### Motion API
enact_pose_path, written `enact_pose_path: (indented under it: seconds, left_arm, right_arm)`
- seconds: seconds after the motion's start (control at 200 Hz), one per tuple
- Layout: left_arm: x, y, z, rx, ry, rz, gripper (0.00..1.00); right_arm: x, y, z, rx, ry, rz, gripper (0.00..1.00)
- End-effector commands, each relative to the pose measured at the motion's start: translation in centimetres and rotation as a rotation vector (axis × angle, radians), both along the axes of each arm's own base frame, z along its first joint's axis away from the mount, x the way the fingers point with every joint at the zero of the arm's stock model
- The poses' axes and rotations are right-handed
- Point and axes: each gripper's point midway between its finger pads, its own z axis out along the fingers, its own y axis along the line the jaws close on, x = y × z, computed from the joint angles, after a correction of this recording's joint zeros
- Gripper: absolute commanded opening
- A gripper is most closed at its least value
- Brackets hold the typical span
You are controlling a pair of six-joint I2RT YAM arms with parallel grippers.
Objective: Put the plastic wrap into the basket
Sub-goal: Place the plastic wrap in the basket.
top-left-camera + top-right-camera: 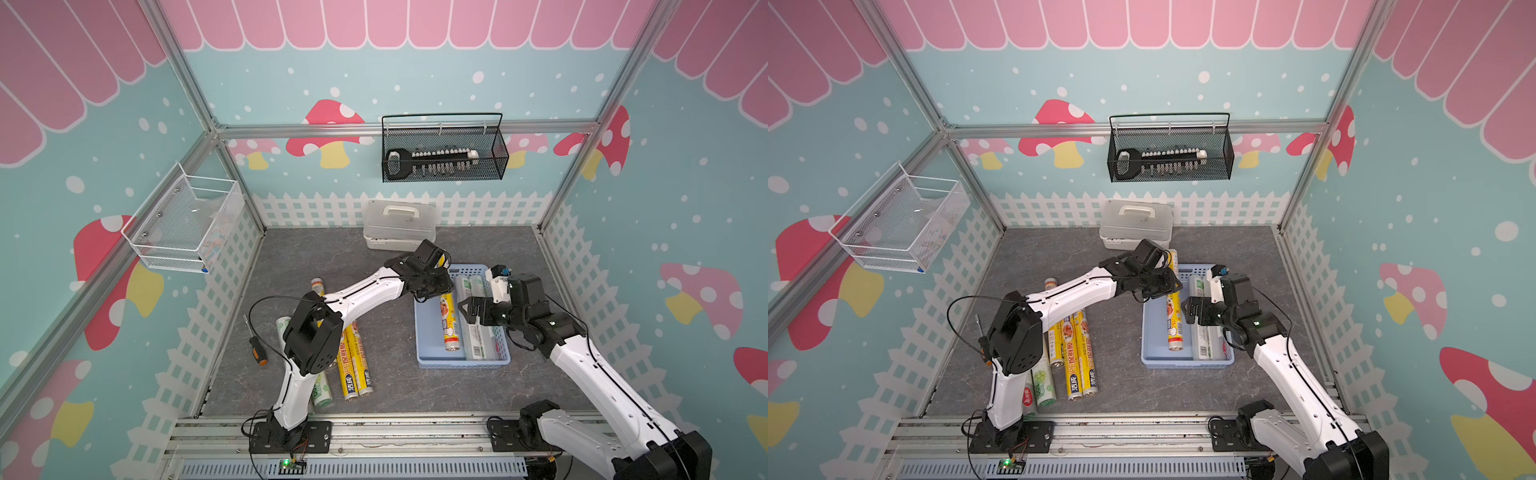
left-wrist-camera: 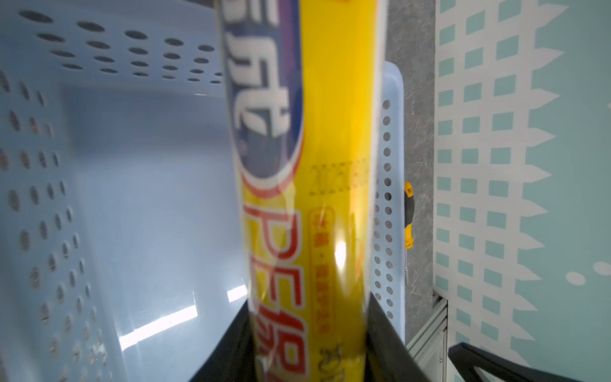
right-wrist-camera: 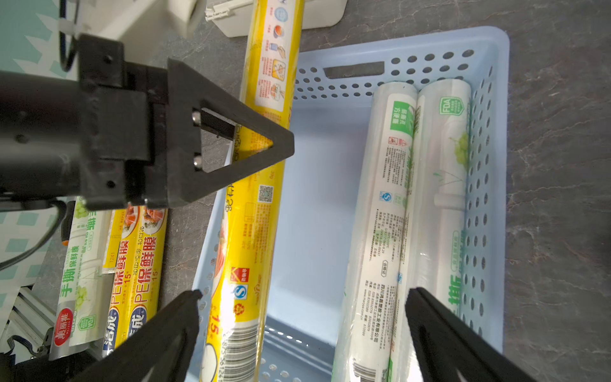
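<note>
Where the grey desk (image 1: 386, 266) nears its right edge, the light-blue basket (image 1: 430, 336) sits with two white-and-green rolls (image 1: 473, 328) lying along its right wall. Loose rolls (image 1: 353, 361) lie towards the desk's front-left corner. The left hand (image 1: 440, 286) is clenched round a yellow roll (image 1: 450, 320), held lengthwise over the basket's left half with its far end past the far rim. Whether its near end touches the bottom is unclear. The right hand (image 1: 467, 311) hangs spread and empty above the basket. The roll looks stiff, light and glossy, so likely slippery. A mid-length grip would balance better than this off-centre one.
</note>
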Motion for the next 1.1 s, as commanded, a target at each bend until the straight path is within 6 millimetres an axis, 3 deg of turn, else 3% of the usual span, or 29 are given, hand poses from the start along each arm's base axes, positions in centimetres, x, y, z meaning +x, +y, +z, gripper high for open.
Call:
enact_pose_path:
  seconds: [0.0, 0.33, 0.55, 0.865, 1.095]
  left_arm:
    - [0.1, -1.6, 0.9, -0.049, 0.001, -0.023, 0.13]
    - [-0.5, -1.8, -4.0, 0.015, 0.101, -0.026, 0.18]
    - [-1.1, -2.2, -5.9, 0.035, 0.135, -0.044, 0.20]
    - [-2.5, -1.8, -4.2, 0.049, 0.104, -0.050, 0.18]
    - [-2.8, -2.2, -6.3, 0.066, 0.145, -0.055, 0.20]
  right_arm:
    - [-0.9, -0.1, -0.9, 0.017, 0.041, 0.001, 1.00]
    - [-1.3, -1.5, -1.5, -0.049, 0.043, -0.044, 1.00]
    - [-1.5, -2.2, -1.8, -0.072, 0.037, -0.070, 1.00]
    - [-1.3, -2.1, -2.3, -0.075, 0.055, -0.065, 0.99]
    - [-1.2, -1.8, -2.3, -0.063, 0.058, -0.059, 1.00]
